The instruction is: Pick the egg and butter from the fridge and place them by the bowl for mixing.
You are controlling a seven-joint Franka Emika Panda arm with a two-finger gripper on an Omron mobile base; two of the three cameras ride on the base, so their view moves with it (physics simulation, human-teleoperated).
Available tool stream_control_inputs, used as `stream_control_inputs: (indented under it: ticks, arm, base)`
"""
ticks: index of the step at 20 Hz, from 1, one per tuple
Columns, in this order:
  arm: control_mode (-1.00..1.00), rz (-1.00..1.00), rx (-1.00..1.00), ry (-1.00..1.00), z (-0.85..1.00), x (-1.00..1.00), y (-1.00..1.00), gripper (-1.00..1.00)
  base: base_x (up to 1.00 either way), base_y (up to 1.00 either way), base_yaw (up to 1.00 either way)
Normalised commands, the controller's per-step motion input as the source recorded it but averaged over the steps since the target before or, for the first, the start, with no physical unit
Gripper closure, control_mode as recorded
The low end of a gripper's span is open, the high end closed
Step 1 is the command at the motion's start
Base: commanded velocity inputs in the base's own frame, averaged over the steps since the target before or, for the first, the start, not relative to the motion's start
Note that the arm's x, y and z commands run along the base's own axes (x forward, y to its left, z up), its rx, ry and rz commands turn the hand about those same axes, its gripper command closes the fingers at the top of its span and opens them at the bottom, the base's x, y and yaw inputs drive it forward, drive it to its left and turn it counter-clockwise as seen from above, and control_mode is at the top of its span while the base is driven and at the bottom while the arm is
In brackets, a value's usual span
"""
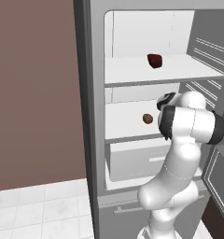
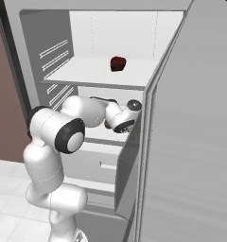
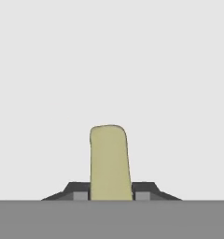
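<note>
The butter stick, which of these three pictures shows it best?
The hand view: the butter stands pale yellow between the dark fingertips of the gripper. In both base views the arm reaches into the fridge, and I cannot make out butter there.

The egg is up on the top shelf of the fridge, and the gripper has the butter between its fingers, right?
Not quite. The left base view shows the egg on the middle shelf; the top shelf holds a lumpy dark red item. The gripper does have the butter between its fingers.
</note>
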Motion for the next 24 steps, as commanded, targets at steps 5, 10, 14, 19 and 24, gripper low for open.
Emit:
stream_control_inputs:
  ticks: [5, 10, 14, 19, 24]
  arm:
    - [-1.0, 0.0, 0.0, -0.2, 0.29, -0.03, 0.0, 1.0]
    - [-1.0, 0.0, 0.0, -0.03, 0.06, 0.0, 0.0, 1.0]
    - [-1.0, 0.02, 0.0, -0.06, 0.28, -0.54, 0.08, 1.0]
    - [-1.0, 0.07, 0.0, -0.03, 0.53, -1.0, 0.51, 1.0]
    - [-1.0, 0.07, 0.0, 0.01, 0.83, -1.0, 0.81, 1.0]
  base:
    - [0.0, 0.0, 0.0]
    - [0.0, 0.0, 0.0]
    - [0.0, 0.0, 0.0]
    - [0.0, 0.0, 0.0]
    - [0.0, 0.0, 0.0]
